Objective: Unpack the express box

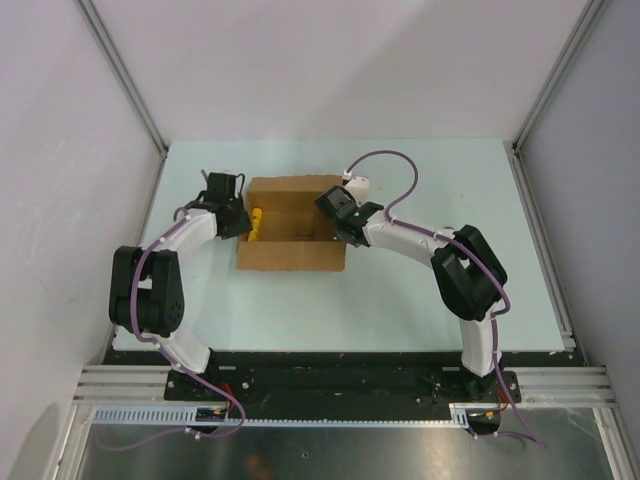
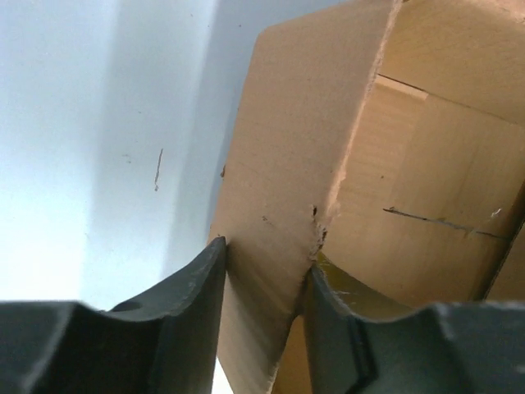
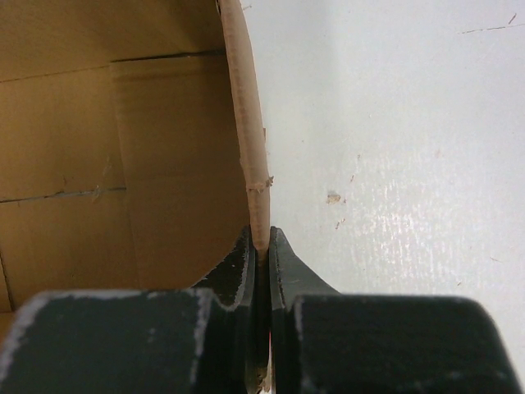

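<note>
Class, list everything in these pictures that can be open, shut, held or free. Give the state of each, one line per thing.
express box: open, flaps folded out, held at the right end.
left gripper: closing on a cardboard panel at the box's left end, one finger on each face.
right gripper: shut on the edge of a cardboard panel at the box's right end.
yellow item: lying at the box's left end, not gripped.

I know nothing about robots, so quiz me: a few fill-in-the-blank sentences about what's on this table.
The express box stands with its top ____. Seen from above, the left gripper is closing on its ____ side, the right gripper clamps the opposite. A small ____ object lies inside.
Missing: open; left; yellow.
</note>
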`<state>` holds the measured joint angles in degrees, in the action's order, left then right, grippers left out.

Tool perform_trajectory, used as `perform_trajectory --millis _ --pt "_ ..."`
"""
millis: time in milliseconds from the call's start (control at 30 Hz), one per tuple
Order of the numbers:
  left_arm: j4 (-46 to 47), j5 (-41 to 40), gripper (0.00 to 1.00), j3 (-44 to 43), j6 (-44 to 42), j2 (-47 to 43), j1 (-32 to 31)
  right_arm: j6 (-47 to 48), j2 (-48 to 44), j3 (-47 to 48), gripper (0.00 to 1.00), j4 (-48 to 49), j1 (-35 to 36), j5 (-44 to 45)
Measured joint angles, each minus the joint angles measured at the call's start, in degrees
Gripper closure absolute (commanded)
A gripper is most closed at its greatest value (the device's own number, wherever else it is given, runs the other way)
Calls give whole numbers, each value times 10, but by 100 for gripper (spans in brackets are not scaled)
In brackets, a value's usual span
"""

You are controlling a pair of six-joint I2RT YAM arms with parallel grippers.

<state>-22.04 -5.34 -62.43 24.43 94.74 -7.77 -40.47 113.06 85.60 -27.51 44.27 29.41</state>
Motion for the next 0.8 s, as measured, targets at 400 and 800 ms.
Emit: perform_trajectory --millis 400,800 --pt "-13 8 100 -3 -42 -1 -6 42 -16 0 41 24 -11 -31" --pt "-21 -4 100 -3 -65 -37 -55 137 -187 1 43 57 4 -82"
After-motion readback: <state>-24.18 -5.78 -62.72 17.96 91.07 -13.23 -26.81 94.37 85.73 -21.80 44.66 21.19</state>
